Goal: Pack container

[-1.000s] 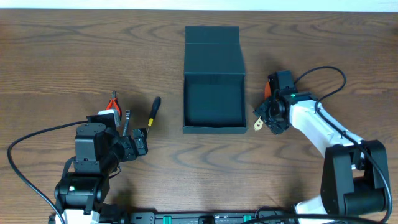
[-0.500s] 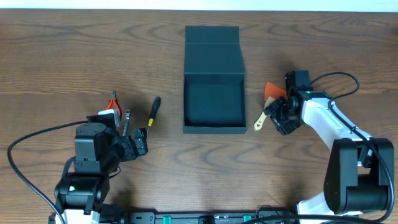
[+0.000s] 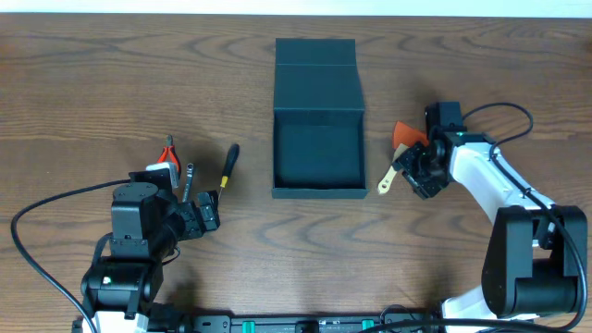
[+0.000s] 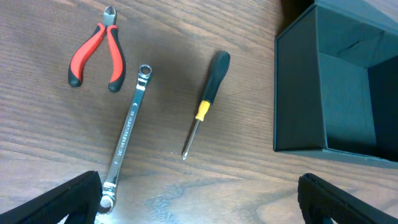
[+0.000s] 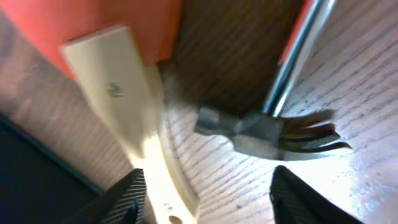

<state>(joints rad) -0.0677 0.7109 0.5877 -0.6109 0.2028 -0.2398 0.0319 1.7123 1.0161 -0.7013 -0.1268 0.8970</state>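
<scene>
— Where's the box standing?
— The dark teal-black, rigid square container (image 3: 319,192) is in the middle of the brown wooden table (image 3: 92,74). It's open, with its dark floor showing and its hinged flap lid (image 3: 315,74) laid flat on the far side.

— What's closest to it?
— Just beside its near right corner there's a pale wooden handle (image 3: 381,183) with a hole near the end, angling away from the wall. A flat orange piece (image 3: 404,135) lies a little farther back. I can't tell whether those two are one tool.

— And the right arm?
— The right gripper (image 5: 208,193) hangs low over that handle. Its fingers are spread and nothing is pinched between them. Just ahead of it lies a small steel claw hammer (image 5: 261,127) with a shiny shaft.

— What about the other side?
— Left of the container, well clear of it, is a black-handled screwdriver (image 4: 207,93) with a yellow collar. Beyond that is a long silver ring spanner (image 4: 127,140), then the red-handled pliers (image 4: 93,53) farthest out.

— Is the left arm holding anything?
— No, the left gripper (image 4: 199,193) sits near the front edge, just short of the spanner, with its jaws wide and empty.
</scene>
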